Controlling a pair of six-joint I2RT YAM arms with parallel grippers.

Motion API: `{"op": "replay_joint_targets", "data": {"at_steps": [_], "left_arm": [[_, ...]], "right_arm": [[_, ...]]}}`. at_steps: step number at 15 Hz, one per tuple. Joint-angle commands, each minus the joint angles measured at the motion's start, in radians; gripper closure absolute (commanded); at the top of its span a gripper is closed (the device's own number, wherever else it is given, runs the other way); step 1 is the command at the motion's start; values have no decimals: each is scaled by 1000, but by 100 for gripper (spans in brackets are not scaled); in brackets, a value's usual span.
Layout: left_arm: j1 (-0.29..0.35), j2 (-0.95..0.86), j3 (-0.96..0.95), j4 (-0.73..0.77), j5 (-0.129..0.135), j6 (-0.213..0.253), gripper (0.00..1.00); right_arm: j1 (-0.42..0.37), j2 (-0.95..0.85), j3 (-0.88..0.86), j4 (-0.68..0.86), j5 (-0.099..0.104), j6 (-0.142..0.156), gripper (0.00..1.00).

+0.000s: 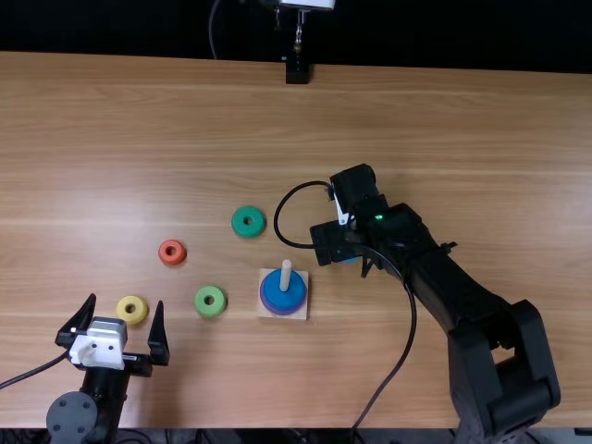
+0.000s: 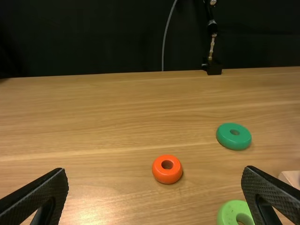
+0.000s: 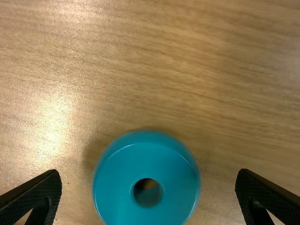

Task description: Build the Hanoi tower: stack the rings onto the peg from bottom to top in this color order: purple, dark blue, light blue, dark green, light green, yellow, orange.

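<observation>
Right claw (image 3: 149,171): wide open, empty, poised over light blue ring (image 3: 117,187) on desk (image 3: 225,84), presumably to grip it. Peg (image 1: 286,275): dark blue ring (image 1: 283,296) atop purple ring (image 1: 278,312) (light blue due next). Left claw (image 1: 127,300): spread, empty, leaving the peg accessible.

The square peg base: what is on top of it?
On the base lies a purple ring, with a dark blue ring above, around the peg. The base's middle is covered.
</observation>
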Motion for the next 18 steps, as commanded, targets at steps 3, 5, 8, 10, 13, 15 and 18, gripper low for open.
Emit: {"op": "replay_joint_targets", "data": {"at_steps": [3, 5, 8, 10, 13, 15, 18], "left_arm": [[8, -12, -50, -11, 4, 11, 0], [8, -12, -50, -11, 4, 11, 0], [8, -12, -50, -11, 4, 11, 0], [8, -12, -50, -11, 4, 11, 0], [8, -12, -50, -11, 4, 11, 0], [8, -12, -50, -11, 4, 11, 0], [8, -12, -50, -11, 4, 11, 0]], "right_arm": [[2, 35, -9, -2, 5, -4, 0], [4, 44, -7, -4, 5, -5, 0], [4, 45, -4, -4, 5, -7, 0], [4, 45, -2, -4, 5, -5, 0], [5, 45, -12, -6, -1, -11, 42], [7, 47, -15, -4, -6, -13, 80], [7, 44, -13, -2, -8, -13, 100]]}}
